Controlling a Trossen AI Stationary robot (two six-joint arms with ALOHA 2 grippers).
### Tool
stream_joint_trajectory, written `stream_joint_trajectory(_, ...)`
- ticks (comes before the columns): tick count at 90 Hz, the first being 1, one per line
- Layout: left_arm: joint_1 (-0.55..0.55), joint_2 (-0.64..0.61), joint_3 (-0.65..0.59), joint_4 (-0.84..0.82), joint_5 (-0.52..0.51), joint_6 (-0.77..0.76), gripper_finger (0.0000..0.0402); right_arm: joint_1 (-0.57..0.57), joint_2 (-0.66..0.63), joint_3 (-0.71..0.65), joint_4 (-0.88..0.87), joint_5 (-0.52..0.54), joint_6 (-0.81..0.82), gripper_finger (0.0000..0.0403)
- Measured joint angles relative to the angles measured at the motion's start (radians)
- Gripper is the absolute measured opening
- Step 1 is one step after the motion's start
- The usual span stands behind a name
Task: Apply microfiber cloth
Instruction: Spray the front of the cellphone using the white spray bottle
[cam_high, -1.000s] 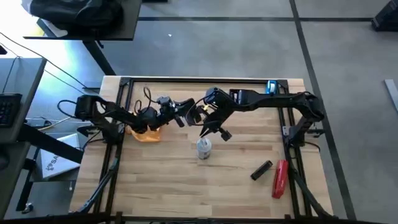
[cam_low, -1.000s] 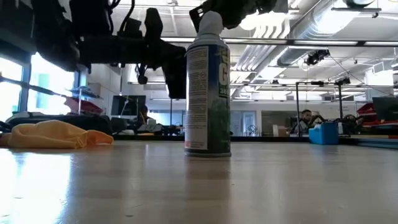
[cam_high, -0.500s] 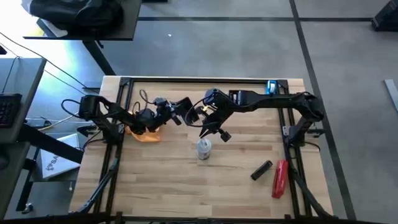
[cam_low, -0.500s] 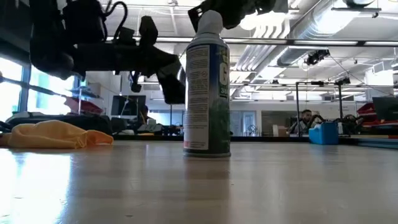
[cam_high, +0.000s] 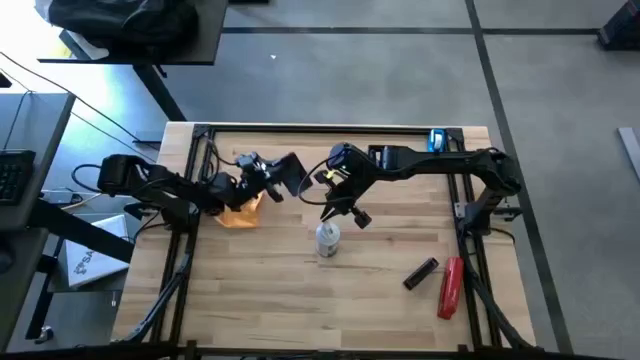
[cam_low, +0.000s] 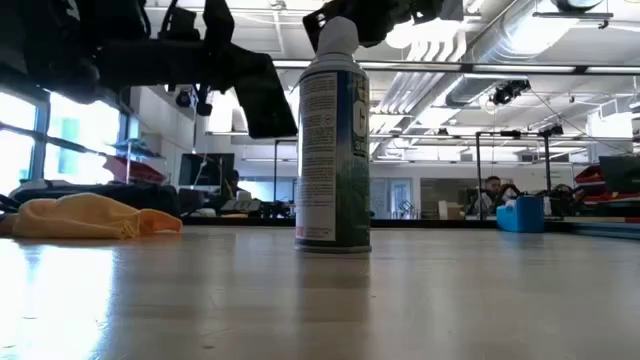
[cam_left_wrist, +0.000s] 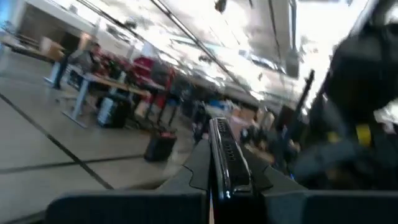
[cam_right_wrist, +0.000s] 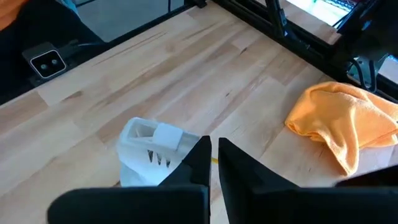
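Landmark: a spray can is standing upright near the middle of the wooden table.
Microfiber cloth: lying crumpled in a low heap on the table, well to the left of the can in the high view, close to the table's left frame rail.
Cloth axis: in the low view the heap is lying flat, wider than it is tall; no clear pointing direction can be told.
Left gripper: hanging in the air above the table, between the cloth and the can, touching neither; fingers closed on a flat black phone-like device.
Right gripper: hovering just above and behind the can's white cap; fingers nearly together, gripping nothing.
Open room: the table in front of the can is lying bare across to a black phone and a red tool, both resting near the right front edge, well apart from the can.
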Motion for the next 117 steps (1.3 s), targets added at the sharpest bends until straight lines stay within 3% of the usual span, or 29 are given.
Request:
stream_joint_trajectory(21, -0.017, 0.182, 0.065, 0.007, 0.008, 0.014, 0.0007, 0.000, 0.001, -0.001, 0.016, 0.001, -0.001, 0.0000)
stream_joint_trajectory(32, -0.010, 0.268, 0.106, 0.039, 0.042, 0.129, 0.0007, 0.000, -0.002, -0.001, 0.021, 0.007, -0.008, 0.0000)
stream_joint_trajectory(41, -0.011, 0.267, 0.088, 0.107, 0.051, 0.252, 0.0007, 0.002, -0.023, -0.002, 0.017, 0.052, -0.007, 0.0000)
stream_joint_trajectory(58, -0.041, 0.167, 0.042, 0.086, -0.015, 0.665, 0.0007, 0.002, -0.094, -0.004, 0.026, 0.071, 0.017, 0.0000)
stream_joint_trajectory(67, -0.069, 0.121, 0.040, -0.036, -0.054, 0.897, 0.0007, 0.002, -0.125, -0.004, 0.029, 0.065, 0.043, 0.0000)
stream_joint_trajectory(75, -0.087, 0.102, 0.040, -0.147, -0.120, 1.004, 0.0007, 0.002, -0.141, -0.004, 0.029, 0.063, 0.068, 0.0000)
stream_joint_trajectory(86, -0.101, 0.124, 0.070, -0.304, -0.162, 1.163, 0.0007, 0.002, -0.140, -0.002, 0.034, 0.056, 0.101, 0.0000)
stream_joint_trajectory(99, -0.113, 0.189, 0.154, -0.348, -0.150, 1.493, 0.0007, 0.002, -0.089, -0.003, 0.033, 0.057, 0.126, 0.0000)
stream_joint_trajectory(117, -0.077, 0.296, 0.193, -0.350, -0.093, 1.917, 0.0007, 0.013, -0.112, -0.002, -0.047, 0.261, 0.161, 0.0000)
